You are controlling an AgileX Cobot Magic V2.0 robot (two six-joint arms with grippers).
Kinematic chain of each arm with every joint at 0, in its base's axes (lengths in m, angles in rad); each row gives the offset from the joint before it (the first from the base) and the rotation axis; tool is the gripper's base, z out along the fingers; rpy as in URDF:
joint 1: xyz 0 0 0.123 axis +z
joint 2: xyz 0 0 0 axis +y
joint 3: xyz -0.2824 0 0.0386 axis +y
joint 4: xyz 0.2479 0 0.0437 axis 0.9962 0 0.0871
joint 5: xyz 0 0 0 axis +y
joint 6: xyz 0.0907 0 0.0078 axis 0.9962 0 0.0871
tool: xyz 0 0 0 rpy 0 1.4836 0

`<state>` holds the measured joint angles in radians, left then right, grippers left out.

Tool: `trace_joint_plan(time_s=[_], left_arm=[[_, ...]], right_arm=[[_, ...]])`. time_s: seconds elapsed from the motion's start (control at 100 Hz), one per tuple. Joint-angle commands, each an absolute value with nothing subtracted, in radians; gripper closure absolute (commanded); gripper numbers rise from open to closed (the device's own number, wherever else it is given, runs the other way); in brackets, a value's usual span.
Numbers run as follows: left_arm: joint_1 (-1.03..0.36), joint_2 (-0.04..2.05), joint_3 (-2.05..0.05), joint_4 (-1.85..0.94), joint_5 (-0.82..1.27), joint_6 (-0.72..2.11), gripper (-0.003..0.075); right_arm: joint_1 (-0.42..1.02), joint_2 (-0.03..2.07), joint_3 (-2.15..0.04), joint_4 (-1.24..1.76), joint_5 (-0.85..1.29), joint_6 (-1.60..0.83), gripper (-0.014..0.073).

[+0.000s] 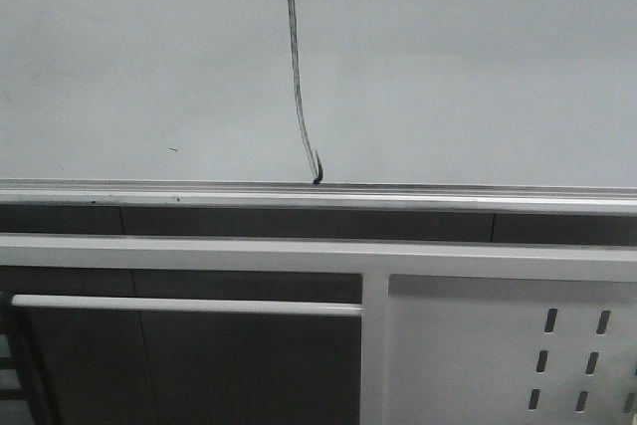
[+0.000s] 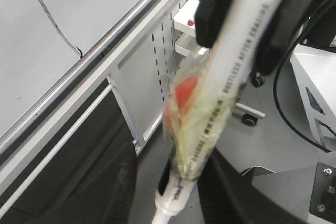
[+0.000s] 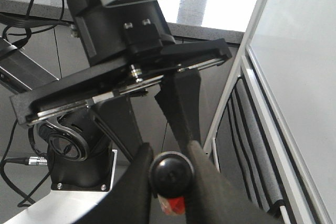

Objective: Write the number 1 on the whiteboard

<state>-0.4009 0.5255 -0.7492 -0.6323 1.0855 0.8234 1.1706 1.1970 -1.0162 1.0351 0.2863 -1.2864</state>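
Here, the left tool (image 2: 247, 35) is clenched on a white marker (image 2: 231, 72) wrapped in blurred tape. The 1 (image 1: 299, 77), a thin black stroke, runs down the whiteboard (image 1: 478, 67) left of centre, ending at the silver rail (image 1: 498, 196). The right tool (image 3: 170, 174) grasps a round black object (image 3: 169, 170) between its fingers (image 3: 136, 182).

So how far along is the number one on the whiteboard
Done: the number 1 stands on the whiteboard as a full stroke running to the rail. In hand: the left tool grips a white marker, off the board. Left: apparently only putting it away.
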Motion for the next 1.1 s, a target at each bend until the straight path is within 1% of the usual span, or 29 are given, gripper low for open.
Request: trace_joint_plan(time_s=[0.0,0.06,0.3,0.39,0.67,0.72,0.84,0.89,0.94,1.09], left_arm=[[-0.405,0.542,-0.782,-0.689,0.986,0.81,0.0479],[-0.405,0.542,-0.782,-0.689,0.984,0.81,0.0512],[-0.405,0.542,-0.782,-0.689,0.984,0.81,0.0694],[-0.405,0.542,-0.782,-0.689,0.984,0.81,0.0739],[-0.405,0.542,-0.782,-0.689,0.986,0.81,0.0731],[-0.405,0.542,-0.782,-0.689,0.99,0.81,0.07],[-0.405,0.542,-0.782,-0.689,0.995,0.81,0.0584],[-0.405,0.542,-0.782,-0.689,0.995,0.81,0.0554],[-0.405,0.542,-0.782,-0.689,0.995,0.81,0.0538],[-0.405,0.542,-0.782,-0.689,1.012,0.81,0.0539]], right_arm=[[1.174,1.176,-1.048,1.066,0.313,-1.289,0.0663],[1.174,1.176,-1.048,1.066,0.313,-1.289,0.0663],[1.174,1.176,-1.048,1.066,0.313,-1.289,0.0663],[1.174,1.176,-1.048,1.066,0.313,-1.289,0.0663],[1.174,1.176,-1.048,1.066,0.317,-1.289,0.0663],[1.174,1.176,-1.048,1.066,0.317,-1.289,0.0663],[1.174,1.176,-1.048,1.066,0.317,-1.289,0.0663],[1.174,1.176,-1.048,1.066,0.317,-1.289,0.0663],[1.174,1.178,-1.047,1.066,0.317,-1.289,0.0663],[1.174,1.196,-1.047,1.066,0.317,-1.289,0.0663]])
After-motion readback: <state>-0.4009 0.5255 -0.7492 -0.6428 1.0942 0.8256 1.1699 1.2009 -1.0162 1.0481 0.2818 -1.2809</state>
